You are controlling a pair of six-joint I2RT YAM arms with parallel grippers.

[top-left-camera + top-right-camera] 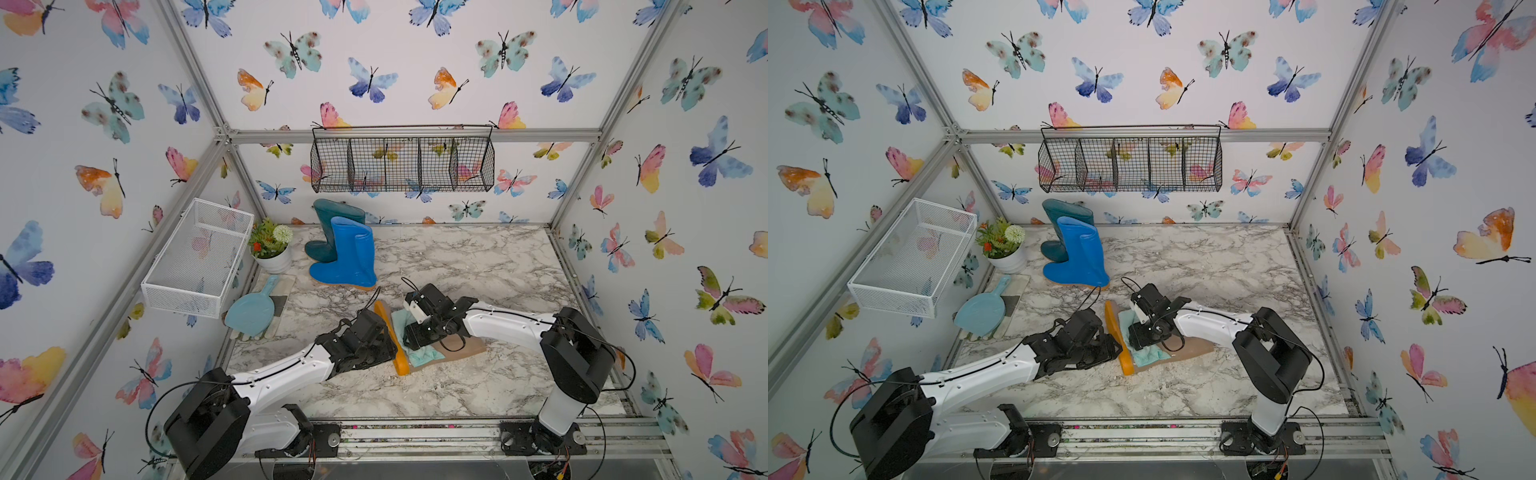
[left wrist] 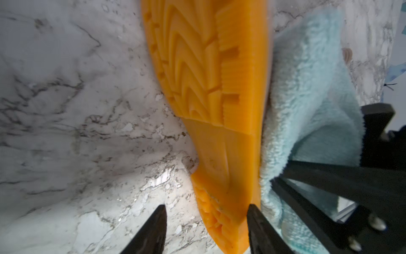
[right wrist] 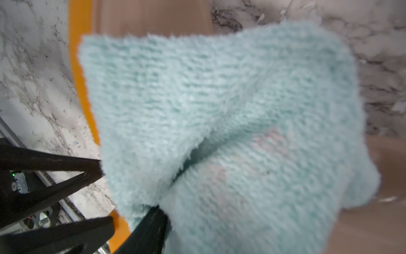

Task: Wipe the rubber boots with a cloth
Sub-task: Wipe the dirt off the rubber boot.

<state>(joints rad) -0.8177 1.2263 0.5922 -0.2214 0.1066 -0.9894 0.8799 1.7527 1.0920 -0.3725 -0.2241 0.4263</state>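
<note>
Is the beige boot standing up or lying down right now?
Lying on its side: the beige boot is flat on the table, orange sole facing sideways.

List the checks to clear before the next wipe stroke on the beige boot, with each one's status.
1. The beige boot lies on its side on the table: ok.
2. The cloth rests on the boot's shaft beside the sole: ok.
3. The right end effector grips the cloth: not ok, jaws apart, cloth not pinched.
4. The left end effector clamps the sole: not ok, jaws open around the heel end.
5. The blue boot and teal boot stand upright at the back, apart from both arms: ok.
6. Dirt left on the beige boot: cannot tell.
</note>
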